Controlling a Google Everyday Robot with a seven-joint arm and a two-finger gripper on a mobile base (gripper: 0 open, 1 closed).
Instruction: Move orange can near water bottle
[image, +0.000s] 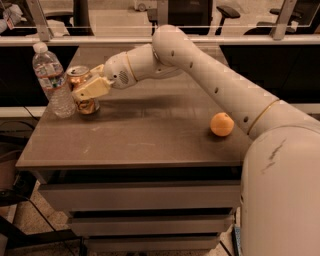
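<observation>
The orange can (83, 91) stands upright at the table's back left, close beside the water bottle (53, 80), which stands just to its left. My gripper (88, 85) is around the can, its pale fingers (92, 88) clasping its middle. The can's base looks to rest on the table (145, 135). The arm reaches in from the right across the table's back.
A round orange fruit (221, 124) lies on the table's right side, near the arm's elbow. The table's left edge is just beyond the bottle. Drawers sit below the tabletop. A railing and office chairs stand behind.
</observation>
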